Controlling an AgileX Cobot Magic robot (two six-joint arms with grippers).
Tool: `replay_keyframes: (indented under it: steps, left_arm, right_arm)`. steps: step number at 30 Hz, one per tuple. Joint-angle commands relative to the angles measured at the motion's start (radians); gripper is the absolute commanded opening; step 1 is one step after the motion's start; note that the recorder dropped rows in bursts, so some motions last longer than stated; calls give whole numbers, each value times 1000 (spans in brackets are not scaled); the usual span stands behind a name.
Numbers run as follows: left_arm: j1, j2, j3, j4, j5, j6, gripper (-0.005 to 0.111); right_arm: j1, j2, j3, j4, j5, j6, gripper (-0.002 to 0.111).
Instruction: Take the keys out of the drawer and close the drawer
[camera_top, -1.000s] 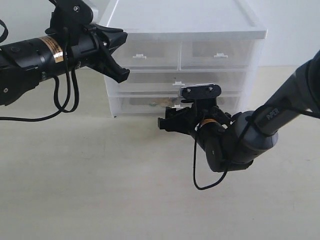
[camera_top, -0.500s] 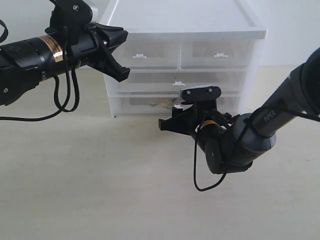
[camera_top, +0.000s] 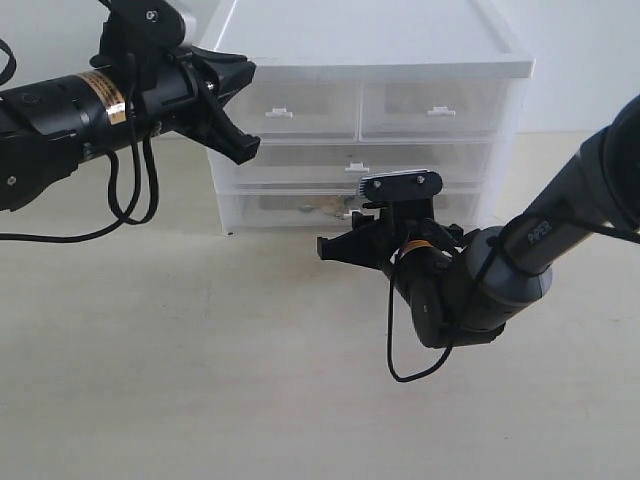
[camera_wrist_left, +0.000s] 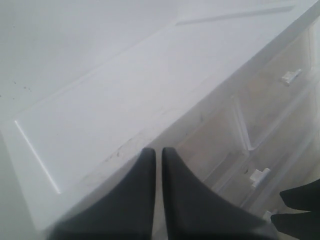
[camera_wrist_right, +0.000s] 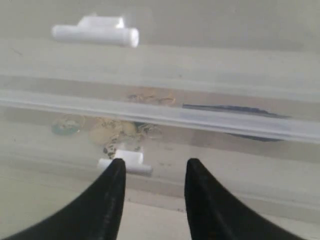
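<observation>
The white three-tier plastic drawer unit (camera_top: 370, 40) stands on the pale beige table (camera_top: 200, 380). Its lowest tier is the wide, shallow translucent-white drawer (camera_top: 280, 211), which sits pushed in, its front level with the tier above. Through that cloudy front the small bunch of gold-coloured keys and rings (camera_wrist_right: 114, 132) lies inside the drawer, near the middle of its width. It is blurred by the plastic, but I can make out some single pieces. What may be its black cord shows as a dark streak off to one side.

The right arm's black gripper (camera_wrist_right: 154, 167) is low in front of the drawer. Its two fingers are spread apart with nothing between them. One fingertip (camera_wrist_right: 116, 167) is just beside the drawer's small white tab handle (camera_wrist_right: 123, 163), and whether they touch is not clear. The like tab of the middle drawer (camera_wrist_right: 95, 34) sits higher up.

The left arm's black gripper (camera_wrist_left: 157, 160) hangs in the air by the unit's upper left corner, over the edge of its flat white top. Its fingers are pressed nearly together, with only a thin slit between them, and they pinch nothing.
</observation>
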Motion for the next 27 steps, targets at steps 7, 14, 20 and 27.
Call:
replay_keyframes:
  steps: [7,14,20,27]
  left_arm:
    - [0,13,-6,-15,38,-9,4]
    - [0,36,-6,-57,83,0,4]
    - [0,86,-7,-117,30,66,4]
    - [0,122,-57,-169,27,89,4]
  right_arm:
    - [-1,1,-4,0,-10,-7,34]
    - [-1,1,-4,0,-10,-7,34]
    - [-1,1,-4,0,-12,-7,34]
    - [0,1,-4,-6,-12,-23,29]
